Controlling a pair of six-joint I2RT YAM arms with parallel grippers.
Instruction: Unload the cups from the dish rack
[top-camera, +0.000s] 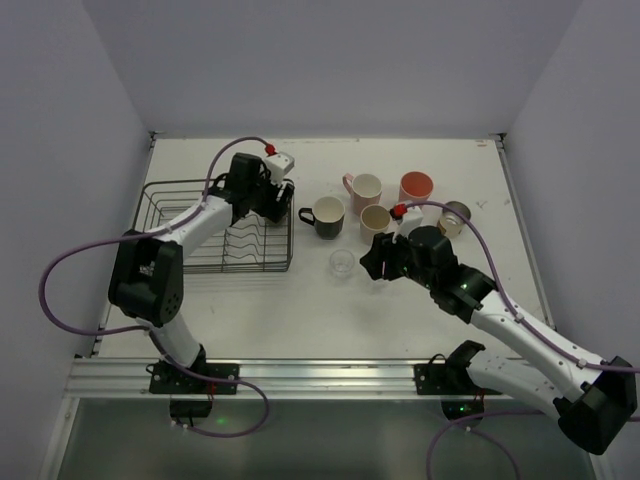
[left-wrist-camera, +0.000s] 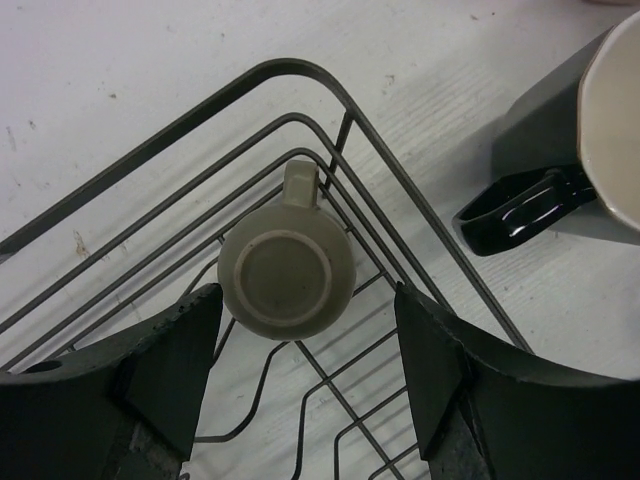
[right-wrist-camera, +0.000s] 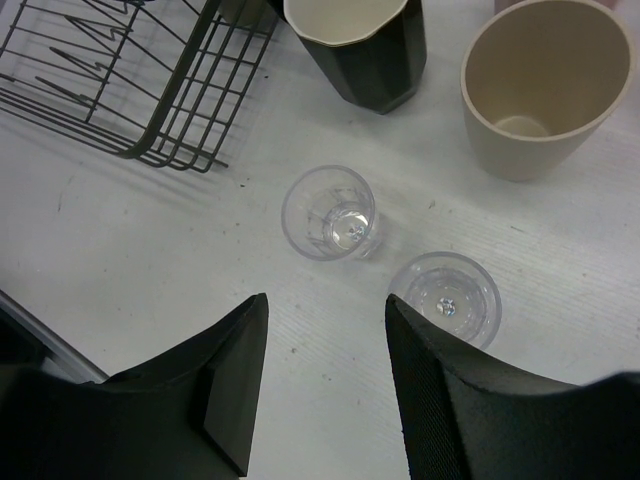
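Olive mug (left-wrist-camera: 286, 285) sat upturned in the dish rack (top-camera: 225, 265) between the left gripper's (left-wrist-camera: 305, 310) parted jaws. The right gripper (right-wrist-camera: 325, 330) gaped empty, with a clear glass (right-wrist-camera: 330, 215) at twelve o'clock.

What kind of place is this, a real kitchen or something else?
Probably a robot test booth, not a kitchen: plain white walls enclose a white table, two robot arms are bolted to a metal rail, and the dish rack and cups look like props.

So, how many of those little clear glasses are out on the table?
2. One clear glass stands upright near the dish rack's corner; the other glass stands beside it, not touching, farther from the rack. More may be hidden.
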